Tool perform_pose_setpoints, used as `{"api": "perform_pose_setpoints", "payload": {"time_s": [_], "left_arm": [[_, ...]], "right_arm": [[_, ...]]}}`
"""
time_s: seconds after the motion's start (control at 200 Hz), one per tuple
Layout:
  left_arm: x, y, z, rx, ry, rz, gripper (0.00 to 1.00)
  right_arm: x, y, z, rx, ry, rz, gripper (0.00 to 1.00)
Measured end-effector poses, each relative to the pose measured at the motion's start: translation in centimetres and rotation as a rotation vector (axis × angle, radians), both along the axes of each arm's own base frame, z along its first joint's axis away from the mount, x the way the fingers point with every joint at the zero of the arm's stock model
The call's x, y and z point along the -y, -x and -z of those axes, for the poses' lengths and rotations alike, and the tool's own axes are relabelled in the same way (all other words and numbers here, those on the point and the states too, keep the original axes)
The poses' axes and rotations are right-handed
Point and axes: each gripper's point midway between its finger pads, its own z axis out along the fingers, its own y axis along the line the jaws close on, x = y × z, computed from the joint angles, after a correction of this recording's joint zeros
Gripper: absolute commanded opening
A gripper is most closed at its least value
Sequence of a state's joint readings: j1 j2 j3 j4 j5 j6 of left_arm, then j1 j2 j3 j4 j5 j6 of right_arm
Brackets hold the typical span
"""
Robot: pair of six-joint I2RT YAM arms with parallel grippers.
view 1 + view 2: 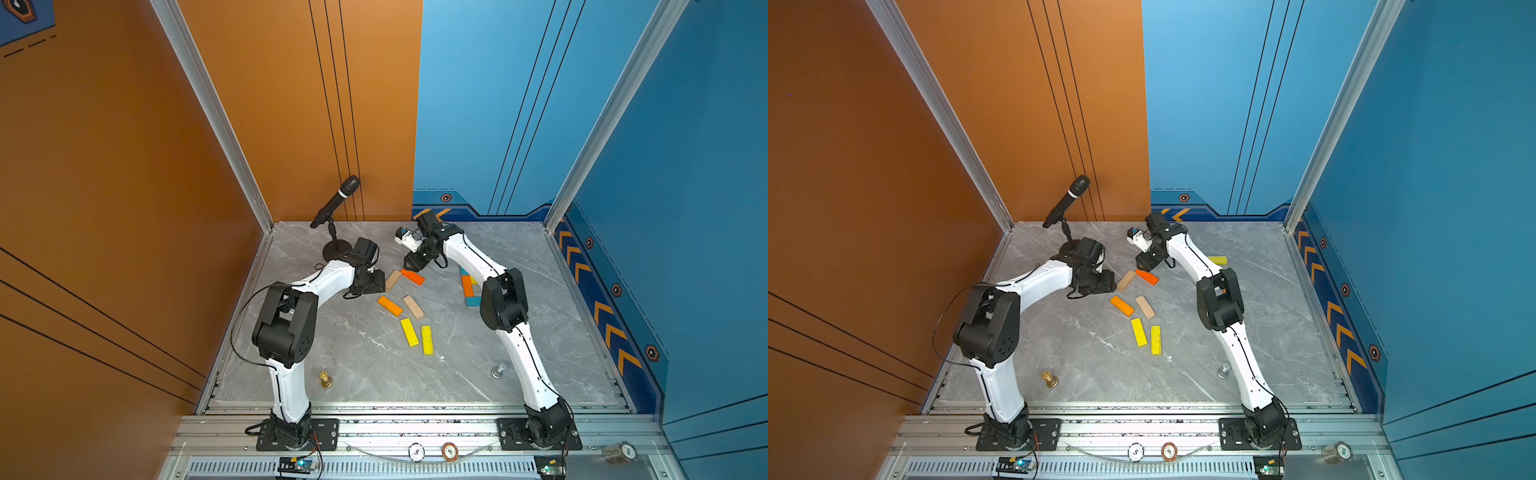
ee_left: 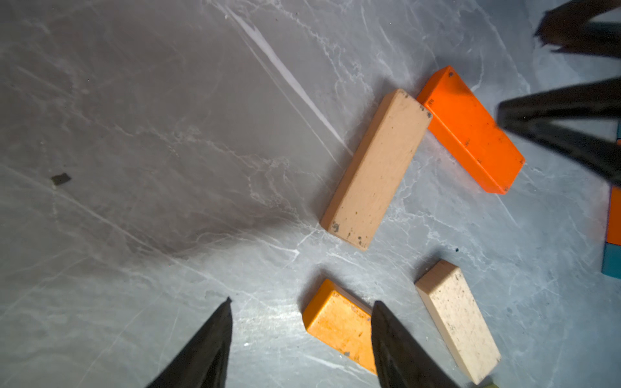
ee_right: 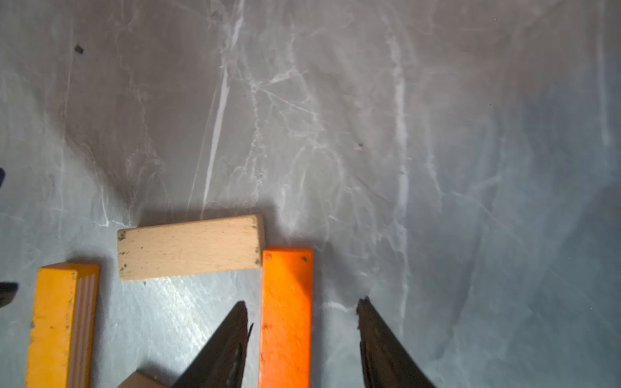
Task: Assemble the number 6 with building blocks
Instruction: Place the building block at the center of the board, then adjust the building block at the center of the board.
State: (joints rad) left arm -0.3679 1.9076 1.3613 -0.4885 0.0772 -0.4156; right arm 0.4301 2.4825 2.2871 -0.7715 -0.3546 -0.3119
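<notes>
Several building blocks lie flat mid-table. A bright orange block lies between the fingers of my right gripper, which is open with a gap on each side of the block. One end touches a pale wood block. My left gripper is open and holds nothing, just left of the blocks, one finger over a yellow-orange block. Another pale block and two yellow blocks lie nearer the front.
Orange and blue blocks lie joined at the right, partly hidden by my right arm; a yellow block lies behind it. A microphone on a stand is at the back left. Gold and silver chess pieces stand near the front.
</notes>
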Motion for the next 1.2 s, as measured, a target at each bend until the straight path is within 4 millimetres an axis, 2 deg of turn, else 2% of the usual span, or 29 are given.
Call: {"api": "perform_pose_setpoints", "payload": {"time_s": [0.185,0.255,0.345,0.456,0.596,0.711,1.001,1.201], "left_arm": [[0.3,-1.0,-0.7,0.035,-0.032,0.020,0.67],[0.7,-1.9,-1.1,0.060,-0.046,0.030,0.67],[1.2,-3.0,-1.2,0.077,-0.071,0.047,0.67],[1.3,-4.1,-0.8,0.084,-0.113,0.062,0.67],[1.1,-5.6,0.3,0.082,-0.178,0.075,0.68],[1.1,-6.2,1.3,0.073,-0.211,0.087,0.68],[2.1,-5.9,2.0,0.061,-0.221,0.110,0.73],[2.0,-6.2,2.0,0.066,-0.208,0.103,0.74]], "right_arm": [[4.4,-1.0,-5.0,0.019,-0.174,0.256,0.51],[5.8,-0.7,-6.4,0.031,-0.213,0.357,0.50],[6.4,0.4,-7.1,0.033,-0.232,0.457,0.49],[6.1,2.3,-6.1,0.008,-0.216,0.554,0.49],[5.5,4.7,-2.8,-0.066,-0.171,0.647,0.47],[6.2,5.8,-0.8,-0.115,-0.146,0.707,0.47],[5.9,6.6,0.0,-0.135,-0.133,0.722,0.47],[5.2,7.4,1.4,-0.169,-0.093,0.712,0.47]]}}
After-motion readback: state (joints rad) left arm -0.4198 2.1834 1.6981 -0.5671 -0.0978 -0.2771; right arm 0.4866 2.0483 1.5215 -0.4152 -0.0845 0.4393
